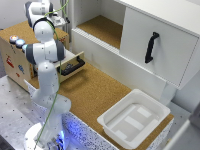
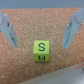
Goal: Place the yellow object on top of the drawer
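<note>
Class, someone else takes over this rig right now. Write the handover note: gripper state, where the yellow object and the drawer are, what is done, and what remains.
Gripper: open, holding nothing; its fingers stand apart on either side of the yellow object, above it.
Yellow object: a small cube with an S on its face, resting on a cork surface, not touching the fingers.
Drawer: plywood unit with a black handle, pulled partly open, behind the arm in the exterior view.
Done: gripper lined up over the cube.
Left: no grasp or place needed; the cube already sits on the drawer's top.
</note>
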Tool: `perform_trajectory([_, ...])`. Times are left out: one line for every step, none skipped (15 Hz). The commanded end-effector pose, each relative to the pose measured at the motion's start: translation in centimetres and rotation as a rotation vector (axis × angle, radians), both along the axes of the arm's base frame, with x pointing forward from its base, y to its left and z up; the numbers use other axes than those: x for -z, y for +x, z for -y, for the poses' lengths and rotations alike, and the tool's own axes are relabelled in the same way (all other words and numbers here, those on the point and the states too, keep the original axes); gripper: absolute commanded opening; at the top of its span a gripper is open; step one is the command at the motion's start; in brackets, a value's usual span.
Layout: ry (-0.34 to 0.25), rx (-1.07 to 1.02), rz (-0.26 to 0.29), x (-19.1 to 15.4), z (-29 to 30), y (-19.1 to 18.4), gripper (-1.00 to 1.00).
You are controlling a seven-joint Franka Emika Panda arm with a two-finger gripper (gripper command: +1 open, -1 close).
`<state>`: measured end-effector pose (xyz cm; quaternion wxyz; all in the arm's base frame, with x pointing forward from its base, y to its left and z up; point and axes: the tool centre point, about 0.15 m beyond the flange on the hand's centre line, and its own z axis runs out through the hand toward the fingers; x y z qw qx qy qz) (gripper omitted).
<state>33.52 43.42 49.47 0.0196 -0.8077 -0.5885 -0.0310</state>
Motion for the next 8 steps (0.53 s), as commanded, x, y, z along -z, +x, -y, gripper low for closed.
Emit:
perform_trajectory([0.008,0.169,0.033,0.9,4.6,-2.9,1.00])
perform_trajectory([0.022,0.228,0.018,1.5,5.5,-3.4,1.00])
perform_trajectory([0.030,0.279,0.010,1.9,6.1,-3.7,1.00])
perform_trajectory([0.043,0.359,0.012,2.5,7.0,-4.3,1.00])
perform_trajectory([0.060,0.441,0.008,3.1,7.8,-4.8,1.00])
perform_trajectory([0.050,0.533,0.034,3.7,8.6,-5.0,1.00])
perform_trajectory([0.106,0.677,-0.011,4.4,10.0,-4.8,1.00])
perform_trajectory([0.082,0.747,0.023,5.2,10.6,-4.9,1.00])
